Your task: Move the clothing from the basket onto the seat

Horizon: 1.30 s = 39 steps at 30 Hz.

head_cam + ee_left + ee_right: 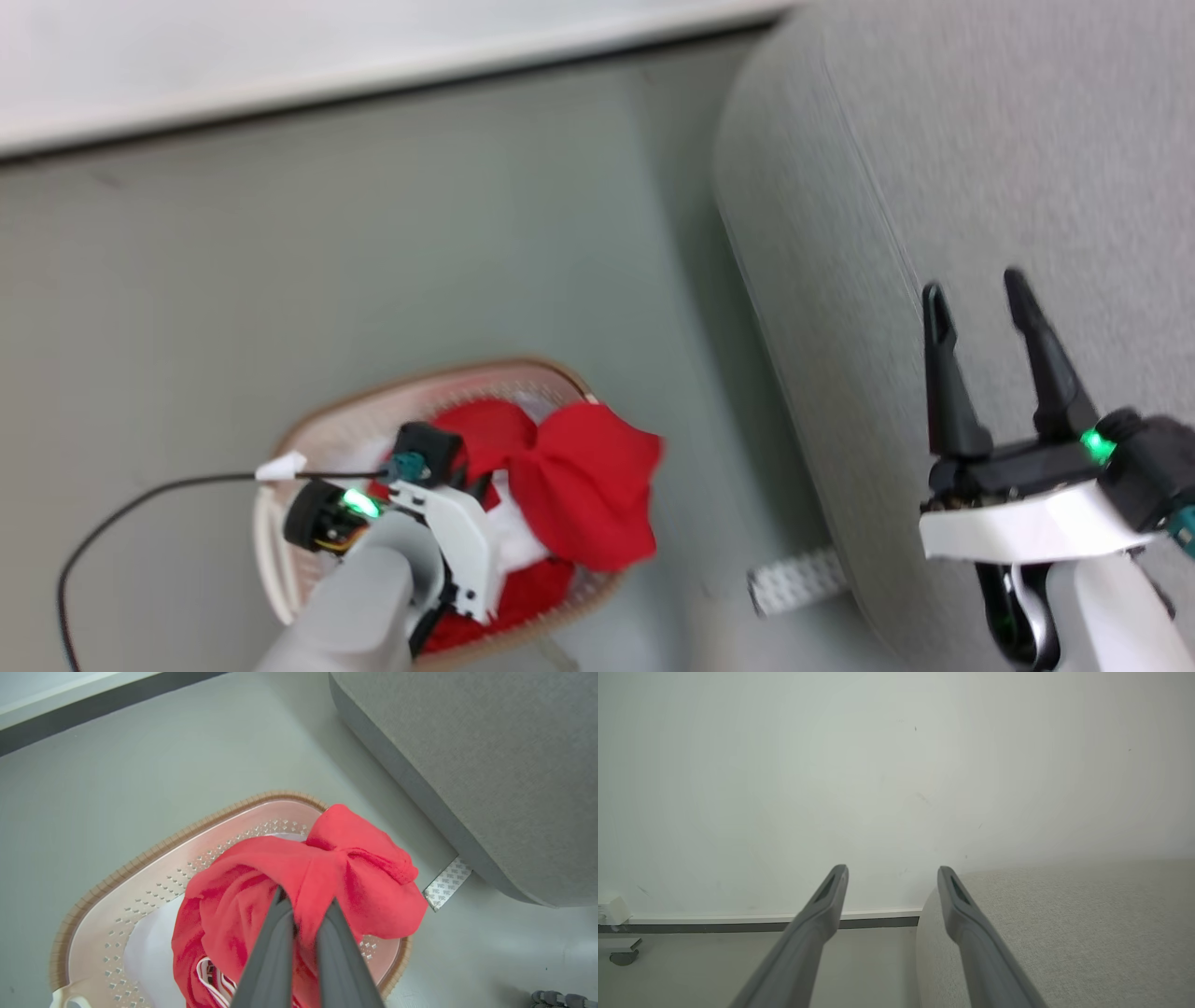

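**Left wrist view.** We see the left pincer (pixel 306 900) closed on a bunched fold of the clothing (pixel 364 877). Its two dark fingers (pixel 275 952) pinch the plain red fabric between them. The red bundle sits in the basket (pixel 140 858), and one lobe of it bulges over the brown rim on the side nearer the seat (pixel 490 765). Lower in the bundle, white stripes (pixel 210 975) show on red fabric. A white liner cloth (pixel 145 947) lies under the clothing, against the perforated wall. The basket stands on the grey-green floor (pixel 140 751), near the seat but apart from it. A white patterned strip (pixel 446 884) lies on the floor at the seat's lower edge.

**Head view.** We see the left arm (pixel 364 597) extend down into the basket. A green light (pixel 359 504) glows on its wrist, and a black cable (pixel 140 495) runs to it. The red fabric spreads across the basket and overhangs its rim toward the seat. The right pincer (pixel 973 283) hangs over the seat with its fingers spread and only air between them.

**Right wrist view.** We see the right pincer's fingers standing well spread. Behind them are a pale wall (pixel 896 765) and a skirting board (pixel 714 921). The rounded end of the seat lies at the lower right. A small caster (pixel 621 956) rests on the floor at the lower left.
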Tool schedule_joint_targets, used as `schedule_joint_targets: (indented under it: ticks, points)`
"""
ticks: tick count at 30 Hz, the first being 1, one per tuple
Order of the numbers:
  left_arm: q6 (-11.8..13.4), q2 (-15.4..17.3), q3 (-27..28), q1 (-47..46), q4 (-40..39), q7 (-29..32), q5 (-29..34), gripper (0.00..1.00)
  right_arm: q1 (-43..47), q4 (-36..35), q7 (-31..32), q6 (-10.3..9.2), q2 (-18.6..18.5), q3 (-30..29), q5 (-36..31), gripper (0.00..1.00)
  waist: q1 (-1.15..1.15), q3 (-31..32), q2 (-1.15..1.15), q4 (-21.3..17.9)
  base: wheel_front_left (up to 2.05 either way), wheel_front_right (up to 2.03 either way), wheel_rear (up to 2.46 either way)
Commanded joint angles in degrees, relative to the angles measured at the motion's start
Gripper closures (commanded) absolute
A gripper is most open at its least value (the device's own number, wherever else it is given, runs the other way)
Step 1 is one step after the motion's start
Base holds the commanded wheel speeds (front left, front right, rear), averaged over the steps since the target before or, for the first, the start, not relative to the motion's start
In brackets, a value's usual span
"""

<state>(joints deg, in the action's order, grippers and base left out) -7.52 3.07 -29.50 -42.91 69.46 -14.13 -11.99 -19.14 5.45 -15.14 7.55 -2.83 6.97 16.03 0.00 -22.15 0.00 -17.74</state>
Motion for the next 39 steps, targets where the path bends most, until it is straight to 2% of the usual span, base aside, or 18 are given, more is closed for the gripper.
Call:
schedule_joint_targets:
  ticks: [1, 7, 14, 23, 39]
  points:
    - [0.14, -0.03, -0.27, 1.20, -0.32, -0.24, -0.59, 1.00, 1.00, 0.24, -0.01, -0.12, -0.12, -0.16, -0.57, 0.00, 0.00, 5.63, 0.00, 4.13, 0.00, 0.00, 0.00]
    - [0.14, -0.09, -4.85, 4.15, -6.77, -0.99, -6.16, 1.00, 4.46, 1.40, 0.00, -0.12, -0.22, 0.03, 0.35, 0.00, 0.00, 11.73, 0.00, 7.91, 0.00, 0.00, 0.00]
    - [0.13, 0.34, -6.79, 6.52, -15.76, -1.05, -10.64, 1.00, 8.12, 2.23, 0.00, -0.12, -0.19, 0.46, 1.00, 0.00, 0.00, 17.28, 0.00, 11.73, 0.00, 0.00, 0.00]
    - [0.45, 2.77, -3.64, 8.62, -29.75, -1.03, -12.42, 1.00, 10.72, 2.85, 0.00, -0.12, -0.15, 2.93, 1.78, 0.00, 0.00, 21.91, 0.00, 15.11, 0.00, 0.00, 0.00]
    - [5.05, 6.77, 0.86, 8.63, -49.96, 2.27, -14.24, 1.00, 10.82, 3.50, 0.00, -0.12, -0.13, 8.79, 2.64, 0.00, 0.00, 22.35, 0.00, 16.44, 0.00, 0.00, 0.00]
